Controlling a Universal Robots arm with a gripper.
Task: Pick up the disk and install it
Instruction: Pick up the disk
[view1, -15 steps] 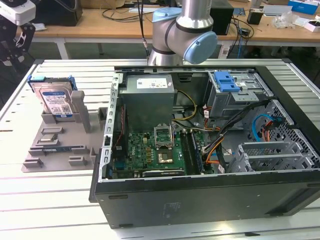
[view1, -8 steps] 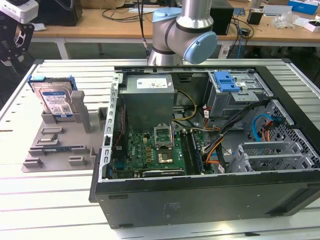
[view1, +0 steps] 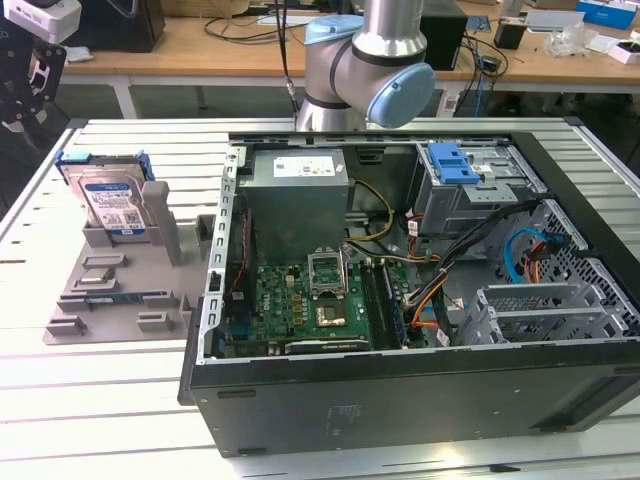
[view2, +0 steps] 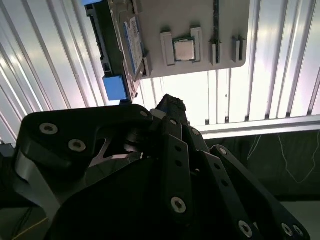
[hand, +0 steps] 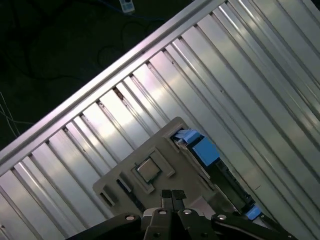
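1. Black links of the pincer (hand: 172, 194) lie closest in both wrist views; its two fingertips are together and hold nothing.
2. Below the pincer, well apart from it, a grey holder (hand: 165, 150) lies on the ribbed metal surface (view1: 100, 400).
3. The disk (view1: 112, 200) stands on its edge, leaning, at the far end of this holder, with its label facing the exterior camera and its blue carrier around it.
4. A small square processor chip (view2: 184, 50) sits in a pocket of the same holder, near the disk but not touching it.
5. An open computer case (view1: 400, 390) lies on the surface at the exterior view's right of the holder.
6. The robot arm (view1: 370, 70) rises behind the case.
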